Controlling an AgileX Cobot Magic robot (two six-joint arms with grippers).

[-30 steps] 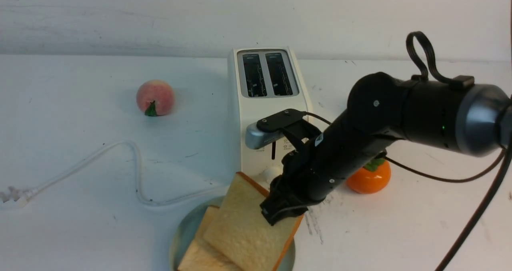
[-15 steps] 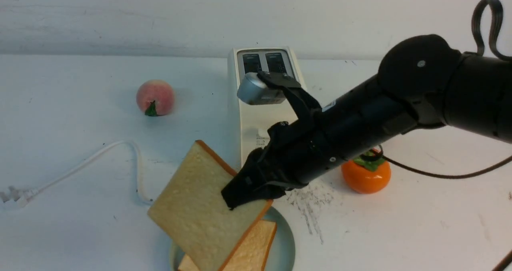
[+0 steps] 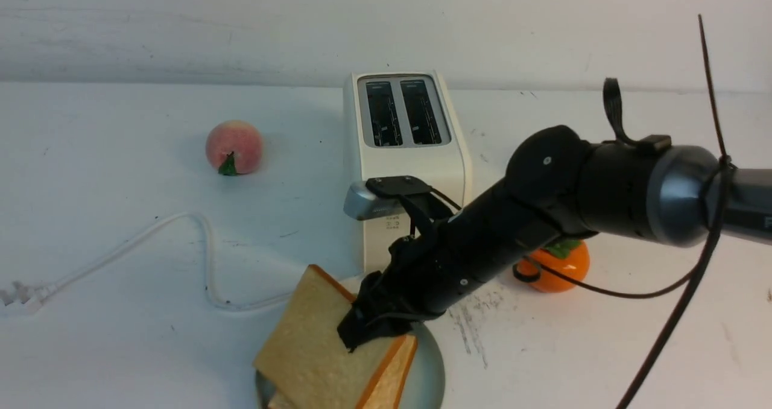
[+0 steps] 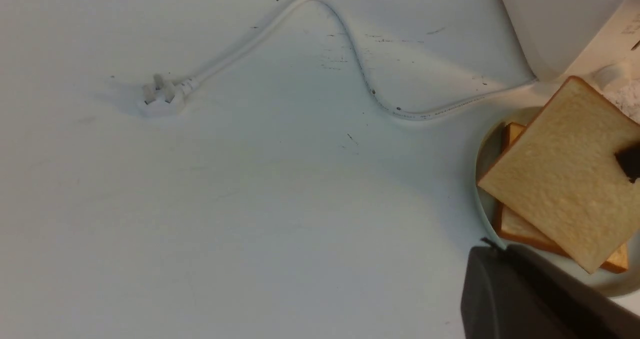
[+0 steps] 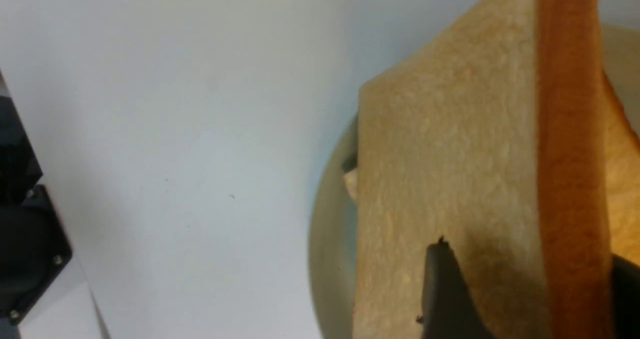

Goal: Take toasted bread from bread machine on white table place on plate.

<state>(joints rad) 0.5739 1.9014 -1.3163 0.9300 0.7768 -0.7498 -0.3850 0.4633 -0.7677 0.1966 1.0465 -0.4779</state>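
With the toaster (image 3: 401, 131) slots empty and a first slice (image 4: 515, 226) flat on the plate (image 3: 429, 367) at the desk's (image 3: 120, 306) near side, the right end effector (image 3: 353, 338) straddles the second slice (image 3: 313, 348), tilted atop the first; whether its jaws clamp it cannot be told.

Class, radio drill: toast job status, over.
Left gripper shut. Right gripper straddles top slice, grip unclear. Top slice tilted on lower slice, on plate; toaster empty. Cord near plate, not blocking.
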